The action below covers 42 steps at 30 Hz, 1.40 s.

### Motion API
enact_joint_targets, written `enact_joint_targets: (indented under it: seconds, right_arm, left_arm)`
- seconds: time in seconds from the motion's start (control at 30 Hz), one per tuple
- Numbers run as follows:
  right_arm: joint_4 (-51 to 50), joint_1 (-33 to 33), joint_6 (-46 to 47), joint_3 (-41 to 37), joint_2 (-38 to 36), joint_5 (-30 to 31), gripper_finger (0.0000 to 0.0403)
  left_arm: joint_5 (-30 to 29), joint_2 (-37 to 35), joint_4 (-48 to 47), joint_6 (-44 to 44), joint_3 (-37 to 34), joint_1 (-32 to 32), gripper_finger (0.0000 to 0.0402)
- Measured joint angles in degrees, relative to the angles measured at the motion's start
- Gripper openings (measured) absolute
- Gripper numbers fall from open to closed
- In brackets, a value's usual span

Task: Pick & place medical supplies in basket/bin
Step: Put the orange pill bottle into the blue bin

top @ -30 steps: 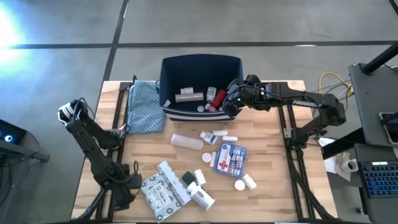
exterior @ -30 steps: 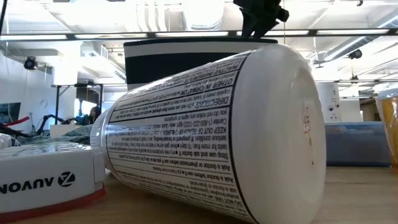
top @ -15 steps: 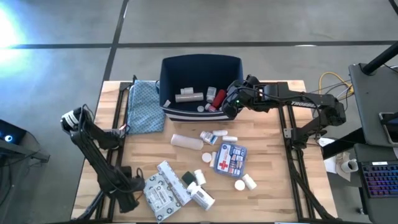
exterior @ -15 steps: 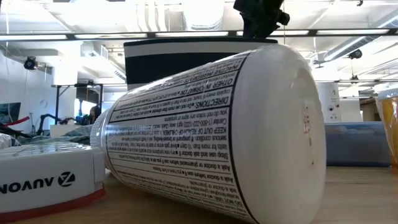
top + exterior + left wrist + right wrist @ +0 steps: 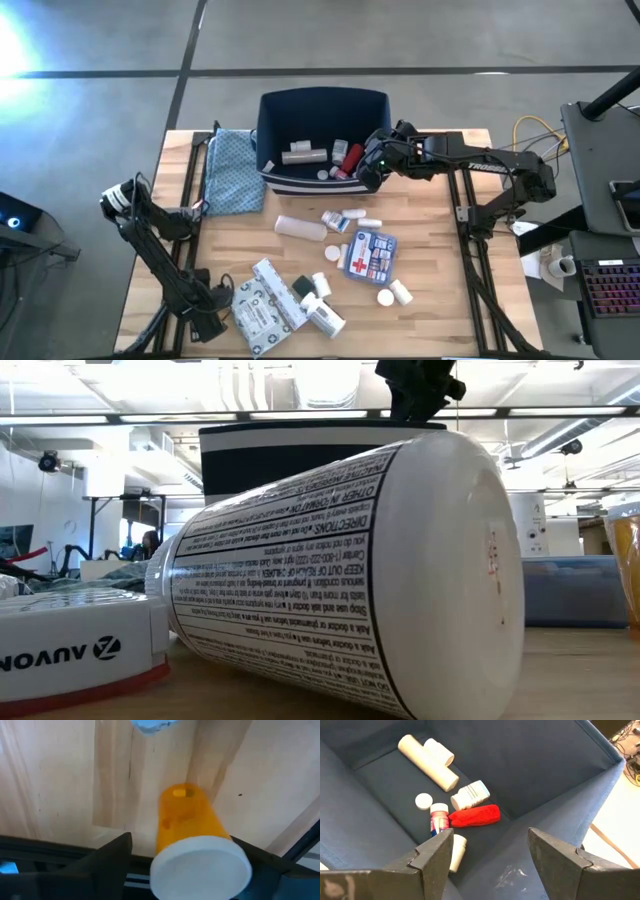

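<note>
The surface point(image 5: 430, 250) is pale wood, planked, with a matt grain. The bin point(image 5: 530, 765) is dark navy cloth, soft and matt, creased along its walls. Inside it lie a smooth white plastic tube point(image 5: 427, 762) and a red bottle point(image 5: 474, 815) with a dull, slightly rough skin. The big white bottle point(image 5: 350, 580) looks like glossy plastic under a printed paper label. An orange bottle point(image 5: 187, 822) seems translucent plastic with a matt white cap, though it is blurred. The patterned cloth point(image 5: 235, 170) is limp woven fabric.
</note>
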Motion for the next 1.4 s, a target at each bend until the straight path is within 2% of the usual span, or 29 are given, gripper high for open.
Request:
enact_joint_targets:
  seconds: [0.23,0.37,0.57,0.77,0.9,1.07,1.17,1.23,1.3,1.4]
  right_arm:
    - [0.0,0.0,0.0,0.0,0.0,0.1,0.0244]
    - [0.0,0.0,0.0,0.0,0.0,0.1,0.0244]
    - [0.1,0.0,0.0,0.0,0.0,0.1,0.0244]
    - [0.2,0.0,0.0,0.0,0.0,0.1,0.0244]
    - [0.4,0.0,0.0,0.0,0.0,0.4,0.0244]
    - [3.6,-0.2,-1.3,0.0,0.0,1.7,0.0244]
    - [4.7,-0.5,-1.3,0.0,0.0,1.6,0.0244]
    - [5.1,-0.6,-1.3,0.0,0.0,1.6,0.0244]
    - [5.2,-0.7,-1.3,0.0,0.0,1.6,0.0244]
    - [5.3,-0.9,-1.5,0.0,0.0,1.6,0.0244]
  left_arm:
    - [-0.4,-0.2,0.0,0.7,0.0,0.0,0.0206]
    - [-3.9,-1.6,0.0,0.4,0.0,0.1,0.0182]
    - [-8.5,-6.4,-5.6,-4.3,0.0,0.5,0.0185]
    - [-13.4,-17.9,-14.7,-10.8,0.7,1.0,0.0184]
    - [-21.5,-26.8,-19.1,-15.2,2.8,3.8,0.018]
    - [-40.0,-35.6,-18.2,-16.6,5.2,12.3,0.0181]
    - [-51.0,-39.1,-15.7,-9.9,7.4,18.4,0.0181]
    - [-55.4,-41.0,-13.3,-2.1,9.3,23.4,0.0181]
    - [-57.2,-42.3,-8.6,7.1,11.1,29.4,0.0181]
    - [-56.4,-42.9,5.2,24.6,12.8,39.1,0.0181]
